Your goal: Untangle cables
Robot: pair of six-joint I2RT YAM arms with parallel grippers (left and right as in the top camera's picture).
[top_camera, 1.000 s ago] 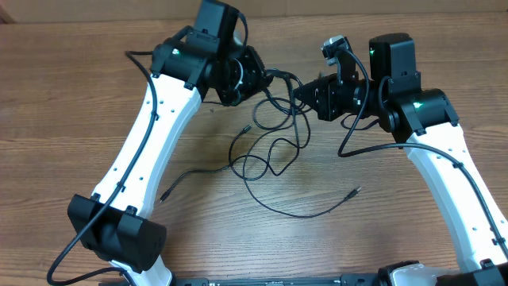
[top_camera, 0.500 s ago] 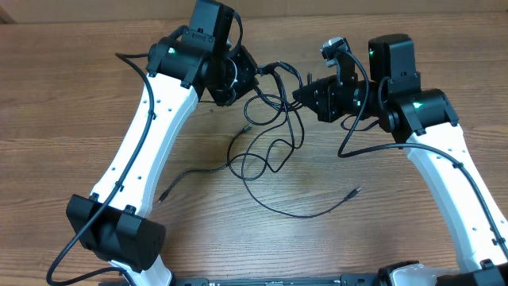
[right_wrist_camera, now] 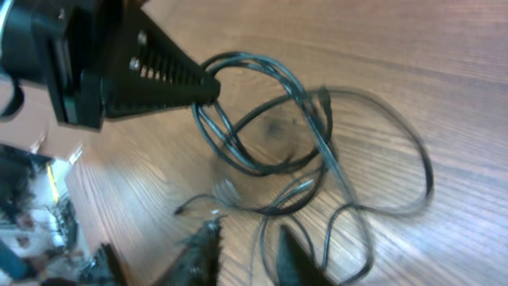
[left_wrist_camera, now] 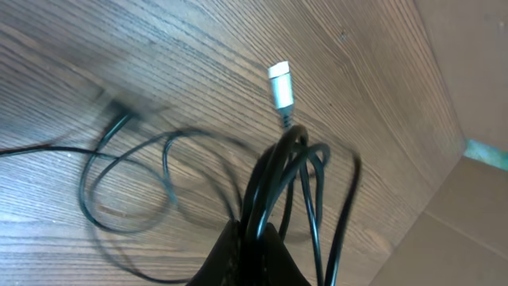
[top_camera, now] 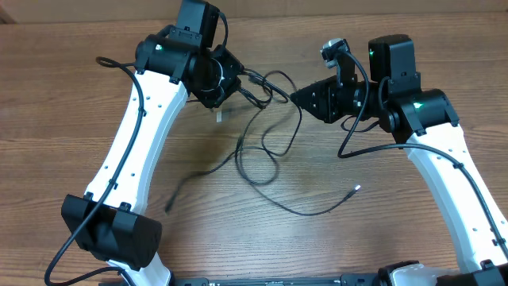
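Surface: wood-grain table (top_camera: pixel 71 135) carrying both arms and one cord tangle
Cables, location: the cables (top_camera: pixel 268 155) lie in loose loops at mid-table between the two arms; the upper loops rise off the wood to the left gripper (top_camera: pixel 232 79)
Free ends: one plug (top_camera: pixel 355 189) lies well clear toward the right arm, another end (top_camera: pixel 169 206) trails beside the left arm, and a silvery plug (left_wrist_camera: pixel 279 86) hangs near the gathered loops
Handling, judged: expect light, limp, thin cord with no stiffness; the smooth jacket may slide through a loose pinch, and plug heads will likely snag in loops
Where to take hold, judged: grip a single strand just behind a plug, not a bundle
Left jaws: closed tight on several strands bunched together, which fan out above the fingertips in the wrist view
Right jaws: the right gripper (right_wrist_camera: pixel 250 250) stands partly parted just beside the loops; one thin strand runs through the gap, and you cannot confirm that it is pinched
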